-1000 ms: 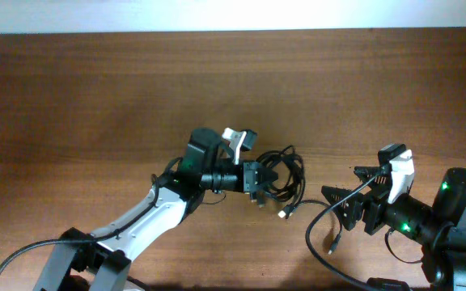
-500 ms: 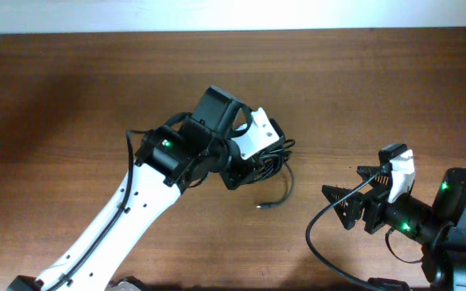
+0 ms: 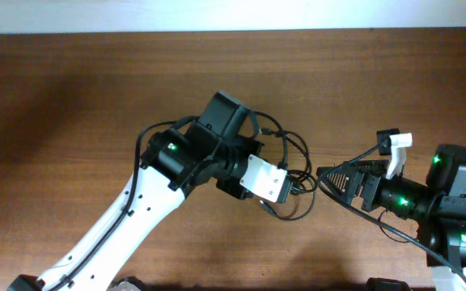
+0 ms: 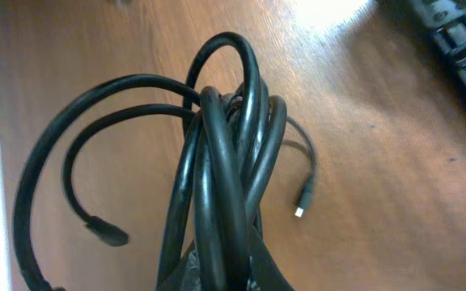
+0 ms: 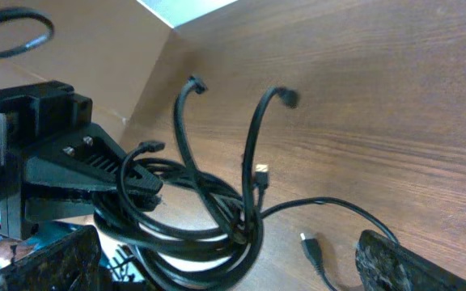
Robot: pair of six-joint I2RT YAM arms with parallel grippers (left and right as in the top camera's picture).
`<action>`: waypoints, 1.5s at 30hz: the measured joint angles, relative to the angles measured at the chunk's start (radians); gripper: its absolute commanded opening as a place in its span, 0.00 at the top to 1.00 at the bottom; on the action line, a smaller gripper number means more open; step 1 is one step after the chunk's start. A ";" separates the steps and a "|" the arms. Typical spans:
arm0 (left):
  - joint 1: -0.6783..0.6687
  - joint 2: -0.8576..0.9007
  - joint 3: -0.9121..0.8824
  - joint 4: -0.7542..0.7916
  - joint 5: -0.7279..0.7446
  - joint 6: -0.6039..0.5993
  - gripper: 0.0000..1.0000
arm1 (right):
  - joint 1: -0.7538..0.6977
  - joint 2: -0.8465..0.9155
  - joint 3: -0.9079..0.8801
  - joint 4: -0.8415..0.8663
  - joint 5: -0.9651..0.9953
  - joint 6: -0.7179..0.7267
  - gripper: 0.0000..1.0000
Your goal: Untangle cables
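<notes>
The cables (image 4: 225,145) are a bunch of thin black cords looped together, with loose plug ends hanging out of it. My left gripper (image 4: 229,279) is shut on the bunch, which fills the left wrist view. From overhead, the left gripper (image 3: 281,182) holds the cables (image 3: 294,162) at mid-table. My right gripper (image 3: 326,182) faces them from the right, open, a short gap away. In the right wrist view the cables (image 5: 209,218) hang between its spread fingertips (image 5: 403,263); the right gripper (image 5: 233,271) holds nothing. One silver-tipped plug (image 5: 310,246) hangs above the table.
The brown wooden table (image 3: 95,97) has a pale wall along its far edge. The left arm (image 3: 136,218) crosses the front left, and the right arm's base (image 3: 451,218) sits at the front right. A thick black arm wire (image 3: 395,234) runs beside it.
The left arm has swung up and turned its gripper, lifting the cable bunch. The right gripper has shifted left and spread wider.
</notes>
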 measured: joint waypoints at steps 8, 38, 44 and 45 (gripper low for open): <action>-0.156 -0.002 0.000 0.134 0.022 0.071 1.00 | 0.000 0.029 0.000 -0.020 0.093 0.000 0.00; -0.012 -0.255 -0.001 0.215 -0.002 -0.553 1.00 | 0.004 0.167 0.016 -0.081 0.165 -0.010 0.29; -0.012 -0.255 -0.001 0.183 -0.006 -0.556 1.00 | 0.003 0.074 0.033 -0.069 0.168 -0.011 0.20; -0.012 -0.255 -0.001 0.181 -0.006 -0.556 1.00 | 0.004 0.050 0.034 -0.064 0.168 -0.011 0.19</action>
